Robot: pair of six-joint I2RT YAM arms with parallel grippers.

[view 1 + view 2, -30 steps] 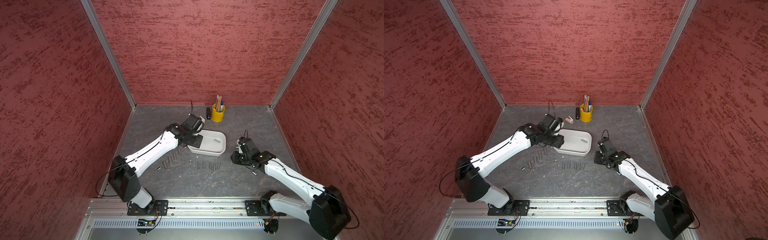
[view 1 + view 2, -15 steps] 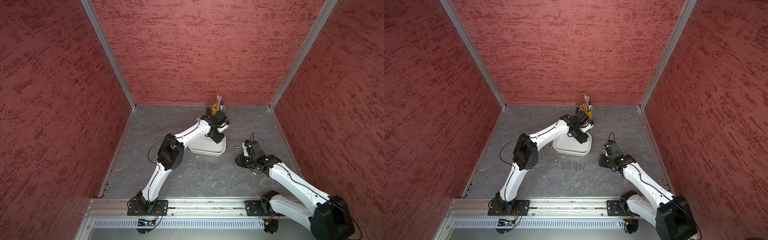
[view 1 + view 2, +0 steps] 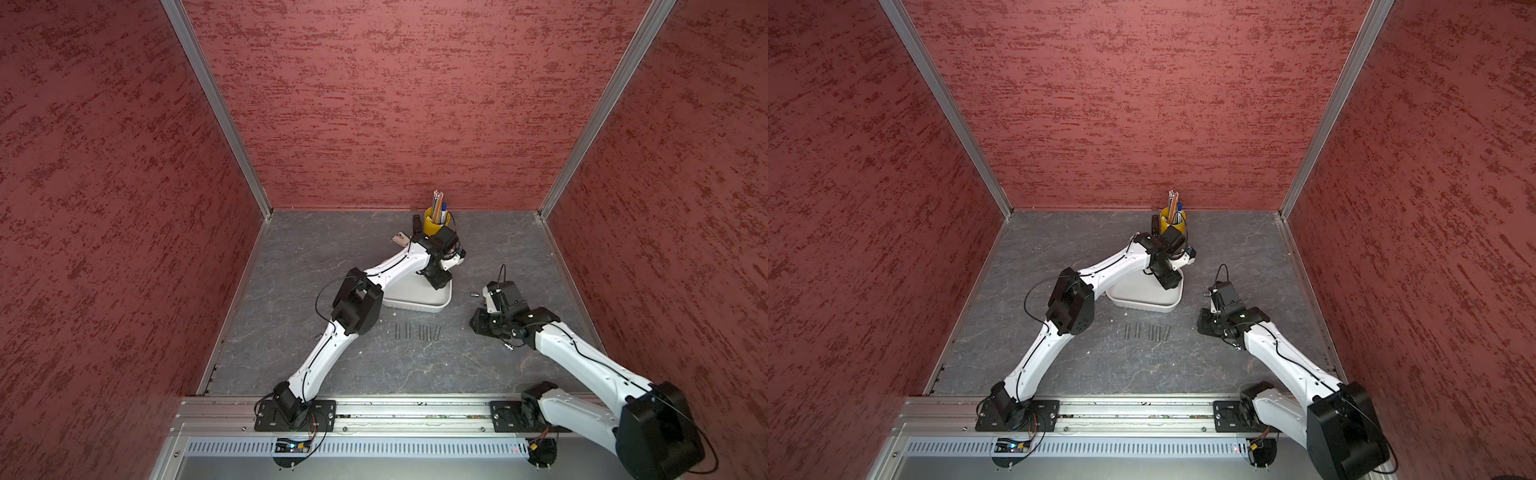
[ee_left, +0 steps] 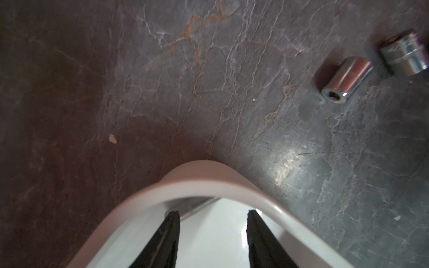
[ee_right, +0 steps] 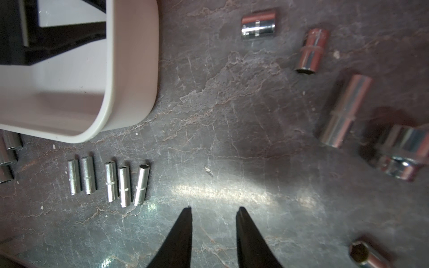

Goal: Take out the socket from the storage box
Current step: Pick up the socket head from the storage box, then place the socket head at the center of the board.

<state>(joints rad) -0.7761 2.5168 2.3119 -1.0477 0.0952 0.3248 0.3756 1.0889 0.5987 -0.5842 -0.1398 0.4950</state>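
Note:
The white storage box (image 3: 415, 306) (image 3: 1144, 306) sits mid-table. My left gripper (image 3: 440, 282) (image 3: 1169, 282) reaches down into its far right corner. In the left wrist view it (image 4: 212, 212) stands open over the white floor, just inside the rounded rim (image 4: 209, 183), with nothing between the fingers. A grey streak (image 4: 192, 204) runs along the wall there; I cannot tell what it is. Several slim sockets (image 3: 417, 332) (image 5: 109, 181) lie in a row in front of the box. My right gripper (image 3: 478, 324) (image 5: 214, 208) hangs open above bare table, right of the box.
Larger chrome sockets (image 5: 257, 24) (image 5: 343, 111) lie scattered right of the box; two sockets (image 4: 343, 79) show beyond its corner. A yellow pen cup (image 3: 432, 226) stands at the back wall behind my left wrist. Red walls enclose the table.
My left arm has swung from the box's left side over to its far right corner, elbow raised. The right arm has drawn back a little to the right.

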